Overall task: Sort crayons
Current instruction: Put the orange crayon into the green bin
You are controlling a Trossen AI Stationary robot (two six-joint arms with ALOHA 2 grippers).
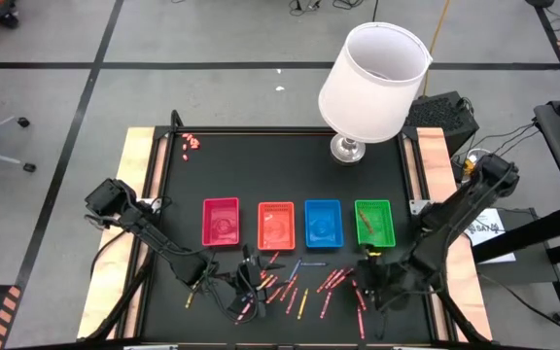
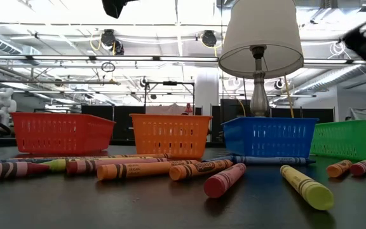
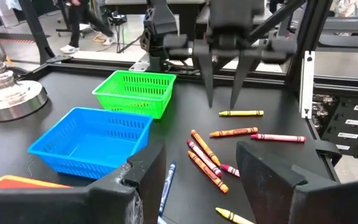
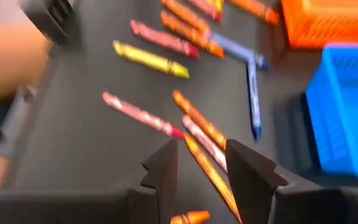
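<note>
Several crayons (image 1: 295, 287) lie flat and scattered on the black mat along the table's near edge, mostly red, orange and yellow, with two blue ones (image 1: 309, 263). Behind them stands a row of small trays: red (image 1: 222, 222), orange (image 1: 276, 224), blue (image 1: 323, 222) and green (image 1: 374, 222). My left gripper (image 1: 251, 275) hovers open above the crayons in front of the orange tray, with crayons (image 3: 204, 155) showing below its gap. My right gripper (image 3: 224, 93) hangs open over the crayons in front of the green tray, fingers slanting down, nothing between them (image 4: 201, 158).
A table lamp (image 1: 372, 83) with a white shade stands at the far edge of the mat, its metal base (image 3: 5, 96) behind the blue tray. Tiny pink bits (image 1: 191, 142) lie at the far left corner. Metal frame rails (image 1: 411, 165) border the mat.
</note>
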